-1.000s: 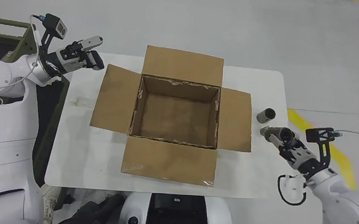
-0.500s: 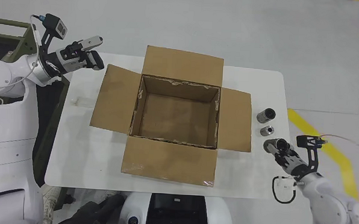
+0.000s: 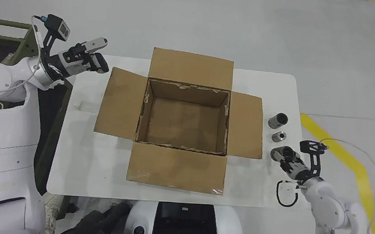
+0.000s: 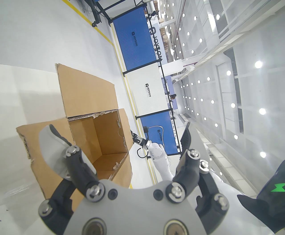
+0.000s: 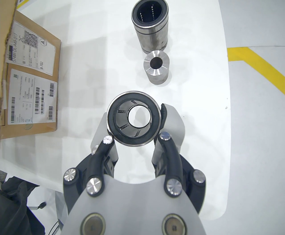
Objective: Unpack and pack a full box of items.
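The right gripper (image 5: 134,121) pinches a linear bearing (image 5: 121,130) by its sides, bore upright, over the white table (image 3: 91,169) just right of the open cardboard box (image 3: 176,169). Whether its base touches the table is hard to tell. It looks like rigid, heavy, smooth steel, so probably slippery; a grip across the mid-barrel seems safest. A similar bearing (image 5: 149,26) and a small steel bushing (image 5: 157,67) stand nearby. The left gripper (image 3: 101,54) hangs spread open by the table's far left corner.
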